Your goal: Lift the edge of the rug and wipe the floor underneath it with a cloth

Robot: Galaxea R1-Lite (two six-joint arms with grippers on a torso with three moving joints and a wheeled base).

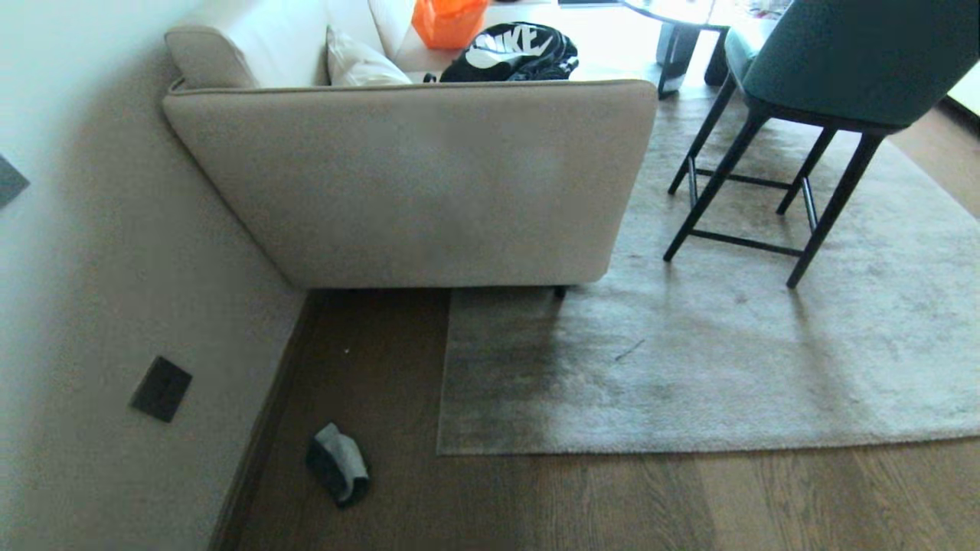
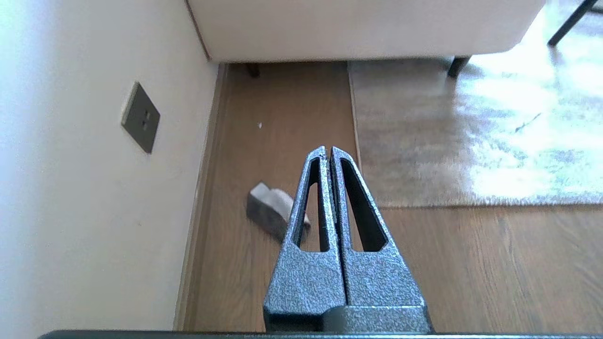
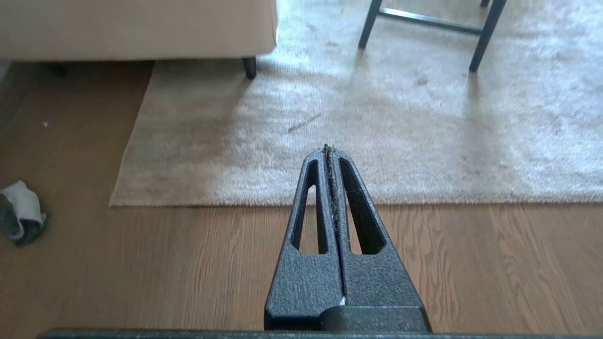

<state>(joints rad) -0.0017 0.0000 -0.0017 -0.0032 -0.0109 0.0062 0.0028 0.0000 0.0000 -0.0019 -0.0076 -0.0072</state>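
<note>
Although neither arm shows in the head view, each wrist view shows its own hand: the left hand [image 2: 328, 149] and the right hand [image 3: 328, 148] both have their fingers pressed together, gripping nothing, above the floor [image 1: 612, 497]. Part of the rug runs out of sight under the sofa [image 1: 413, 180], and its far right side is cut off by the picture's edge. From the left wrist, the hand covers part of the cloth [image 1: 338, 464]. That cloth is a small crumpled light-grey piece with a dark underside, lying on the dark wooden planks near the wall [image 1: 92, 306], left of the rug's corner and apart from it. The rug edge [image 1: 651, 449] lies flat, straight, grey-beige and short-piled. Bare planks stretch along it in front; a green chair [image 1: 834, 69] stands further back on the rug.
</note>
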